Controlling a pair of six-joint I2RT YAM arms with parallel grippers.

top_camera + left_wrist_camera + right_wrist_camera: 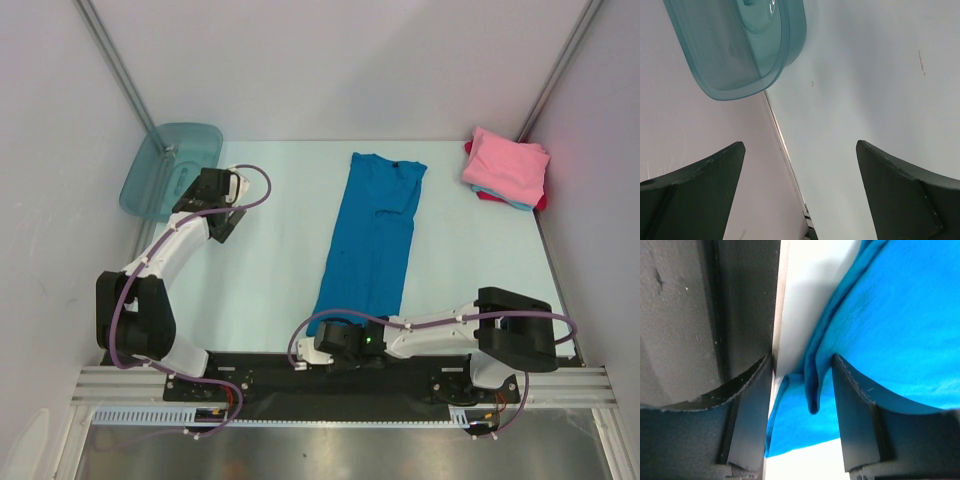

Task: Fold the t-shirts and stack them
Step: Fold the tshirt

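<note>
Along the near edge of the tabletop [270, 260], the right end effector [802, 360] stands part-open astride the hem of the blue t-shirt [372, 235], limp, light cloth stretched lengthwise down the middle, best pinched at that doubled hem, while the left end effector [800, 150] gapes empty.

Your left gripper [800, 145] stands wide apart, its two dark fingers [700, 190] rising from the bottom corners with nothing between them. The translucent teal tub [730, 50] sits at upper left, straddling the seam where the white wall [685, 130] meets the pale worktop [865, 75].
</note>
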